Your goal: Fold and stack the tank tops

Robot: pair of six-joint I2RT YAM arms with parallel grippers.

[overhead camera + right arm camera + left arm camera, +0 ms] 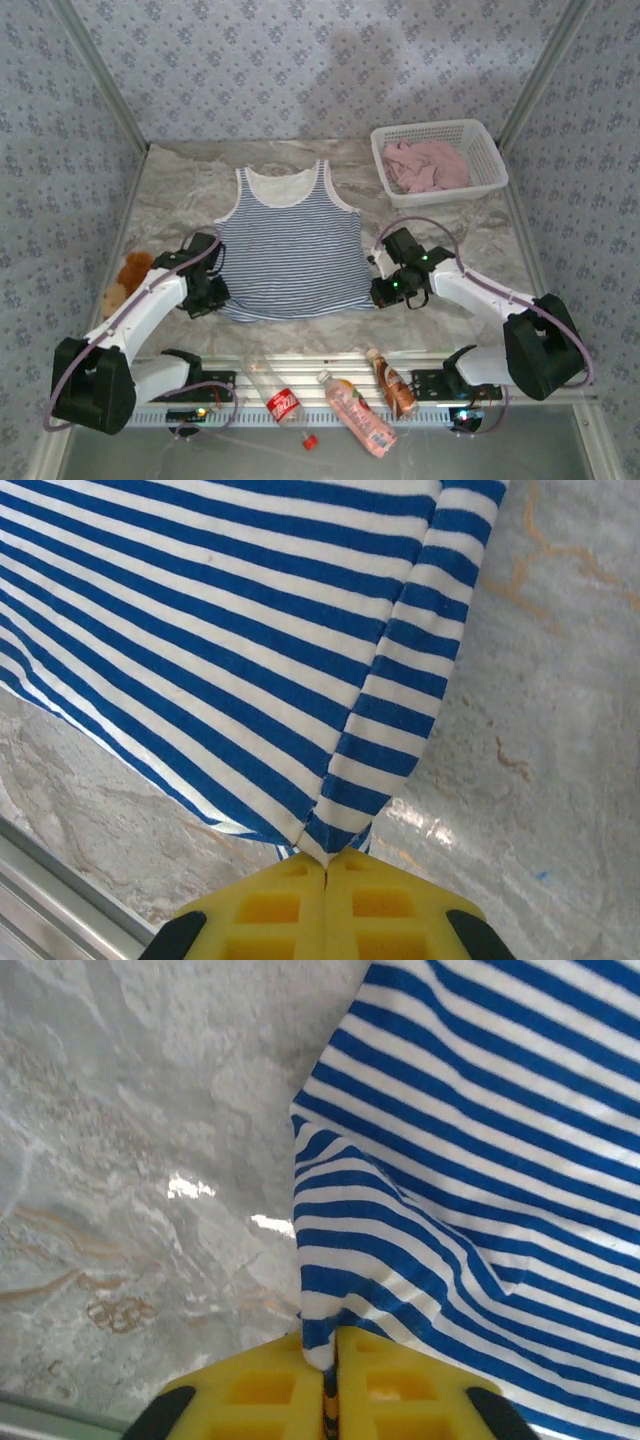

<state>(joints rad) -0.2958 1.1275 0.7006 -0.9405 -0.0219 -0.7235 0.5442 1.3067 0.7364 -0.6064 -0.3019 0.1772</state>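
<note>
Striped tank top [290, 250]: lies flat and face up at the centre of the worktop [180, 200], with the straps toward the far side and the hem toward the near edge.

Left fingers [215, 297]: at the near left corner of the hem. In the left wrist view the yellow fingers [345, 1348] stand almost together, with a pinch of striped cloth caught in the narrow slit between them. The cloth rises from the worktop in a ridge up to that pinch.

Right fingers [383, 292]: at the near right corner of the hem. In the right wrist view the fingers [336, 866] are pressed closed on the corner, and the fabric is drawn into a fold running away from the tips.

Pink tank top [428, 165]: crumpled in a heap inside the white basket [430, 127] at the far right of the worktop, well apart from the striped one.

Other items: a brown plush toy [128, 275] sits at the left edge beside the left arm. Three bottles [357, 412] lie on the near rail between the arm bases.
</note>
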